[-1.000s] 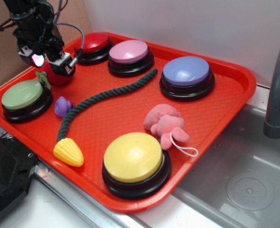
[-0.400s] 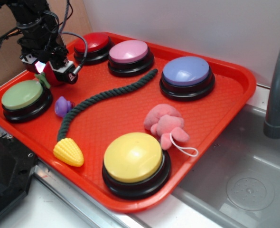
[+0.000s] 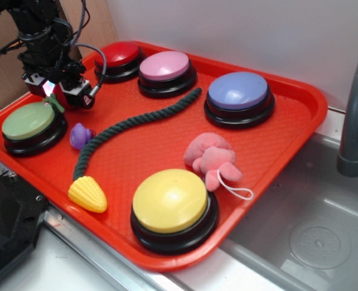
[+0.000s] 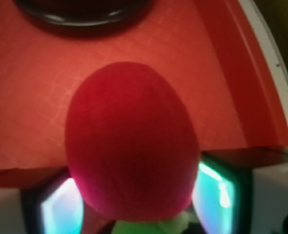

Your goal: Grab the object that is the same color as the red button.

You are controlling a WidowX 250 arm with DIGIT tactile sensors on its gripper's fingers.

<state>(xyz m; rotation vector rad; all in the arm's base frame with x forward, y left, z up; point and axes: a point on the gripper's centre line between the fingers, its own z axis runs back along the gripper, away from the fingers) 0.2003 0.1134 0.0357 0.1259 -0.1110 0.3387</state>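
Since a second ago my black claw (image 3: 59,92) has dropped lower and shifted slightly toward the tray's back-left corner, so the small fuzzy red toy fruit with a green leaf (image 3: 62,97) is now mostly hidden behind it. From the wrist view I see that fruit (image 4: 129,141) filling the gap between the two glowing pads (image 4: 61,209), its sides against both of them, green leaf at the bottom edge; the claw looks closed onto it. I cannot tell whether the fruit rests on the tray or is lifted off it.

Everything sits inside one big red plastic tray (image 3: 300,115) with a raised rim. Along its far side I see the large round red-domed button on a black base (image 3: 118,59), just beside the claw, then a pink-topped button (image 3: 167,71) and a lavender-blue button (image 3: 238,97). At the left edge is a green-topped button (image 3: 30,124), close to the fruit. A yellow-topped button (image 3: 172,206) stands at the near edge. A dark green twisted rope (image 3: 130,124) runs diagonally across the middle, ending near a yellow toy corn cob (image 3: 88,194). A small purple toy (image 3: 80,136) lies beside the rope, and a pink plush toy (image 3: 212,159) with a white loop lies between the yellow and lavender buttons.
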